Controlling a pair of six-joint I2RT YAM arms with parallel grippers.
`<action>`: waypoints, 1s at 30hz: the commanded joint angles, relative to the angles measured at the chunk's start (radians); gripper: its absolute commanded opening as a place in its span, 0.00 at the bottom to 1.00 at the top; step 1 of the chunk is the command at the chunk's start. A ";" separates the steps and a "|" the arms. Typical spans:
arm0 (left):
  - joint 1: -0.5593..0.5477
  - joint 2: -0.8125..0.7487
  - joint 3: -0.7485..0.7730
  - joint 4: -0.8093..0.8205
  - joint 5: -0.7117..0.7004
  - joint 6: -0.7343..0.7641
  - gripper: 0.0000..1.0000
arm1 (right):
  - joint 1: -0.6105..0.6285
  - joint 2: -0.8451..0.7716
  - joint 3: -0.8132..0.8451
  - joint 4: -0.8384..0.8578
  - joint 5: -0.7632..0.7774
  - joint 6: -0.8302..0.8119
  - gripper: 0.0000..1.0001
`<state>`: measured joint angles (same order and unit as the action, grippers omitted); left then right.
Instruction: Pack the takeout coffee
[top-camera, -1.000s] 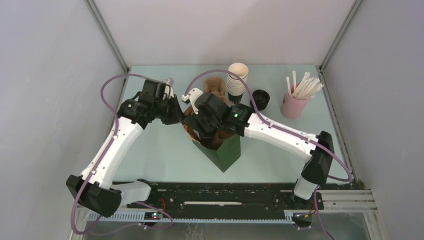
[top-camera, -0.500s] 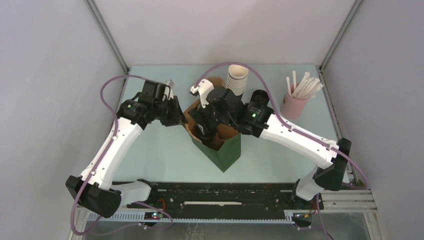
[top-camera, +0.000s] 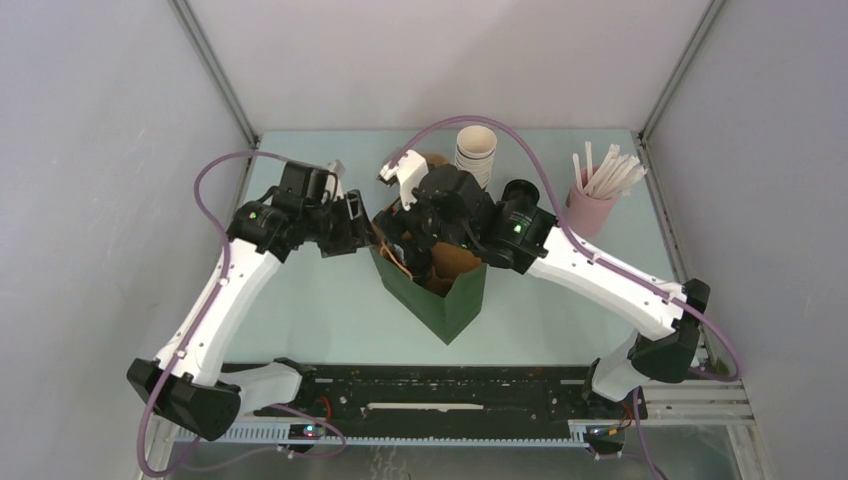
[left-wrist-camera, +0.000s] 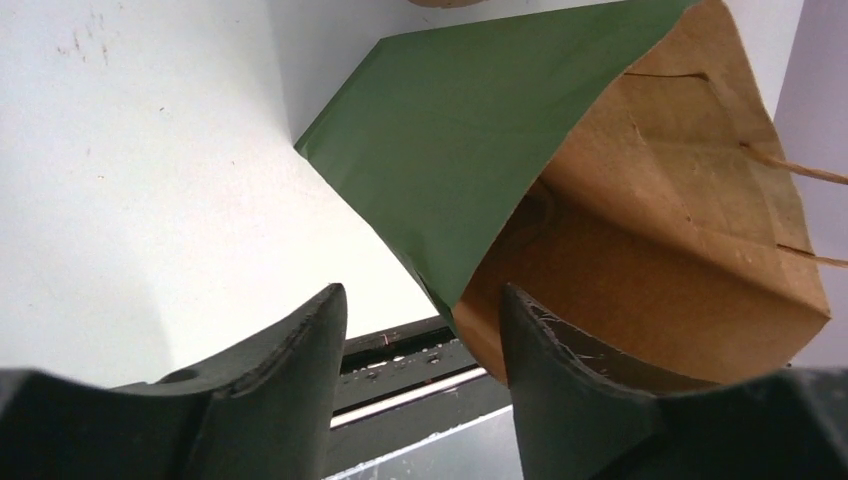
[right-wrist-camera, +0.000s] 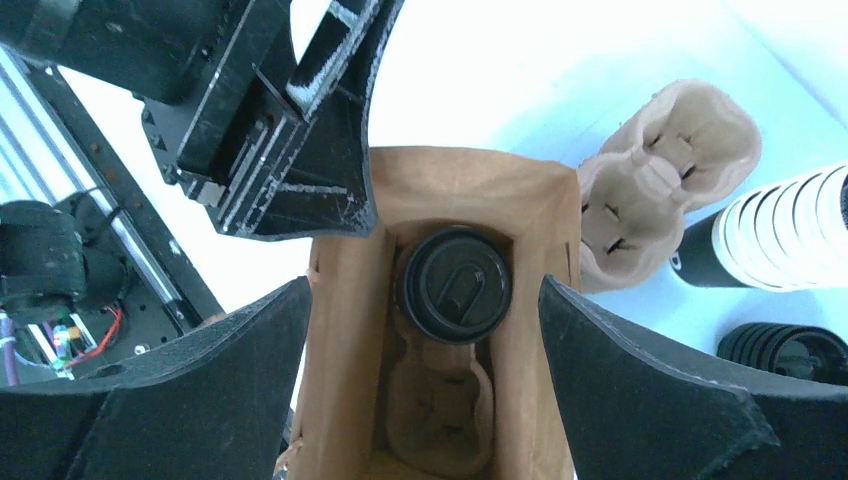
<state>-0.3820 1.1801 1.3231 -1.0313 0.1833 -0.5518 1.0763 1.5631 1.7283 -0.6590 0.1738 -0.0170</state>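
Takeout coffee (right-wrist-camera: 455, 285) seen below the right end effector (right-wrist-camera: 422, 290), jaws spread wide with nothing gripped, seated in a pulp carrier (right-wrist-camera: 440, 415) inside the green bag (top-camera: 450, 300), left end effector (left-wrist-camera: 420, 292) parted beside the bag rim, empty

The right gripper (right-wrist-camera: 425, 285) hangs spread wide over the open brown paper bag (right-wrist-camera: 545, 235), with nothing between its fingers. Down inside the bag, the takeout coffee (right-wrist-camera: 455, 285) sits upright, black lid on, in a pulp cup carrier (right-wrist-camera: 440, 415) whose other slot is empty. The left gripper (right-wrist-camera: 330, 180) is right at the bag's rim. Outside the bag lie a second pulp carrier (right-wrist-camera: 660, 165), stacked cups (right-wrist-camera: 790, 235) and stacked black lids (right-wrist-camera: 785, 350).
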 joint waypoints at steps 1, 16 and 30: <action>-0.005 -0.034 0.083 -0.007 -0.011 -0.015 0.66 | -0.006 -0.047 0.058 0.018 -0.015 -0.004 0.91; 0.027 -0.098 0.163 -0.013 -0.087 -0.050 0.77 | -0.093 -0.008 0.223 -0.042 -0.053 0.053 0.80; 0.087 -0.110 0.414 0.002 -0.143 -0.026 0.88 | -0.256 -0.065 0.512 -0.388 0.079 0.088 0.84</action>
<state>-0.3103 1.0790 1.6470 -1.0573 0.0731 -0.5835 0.8585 1.5848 2.2253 -0.9169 0.1993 0.0311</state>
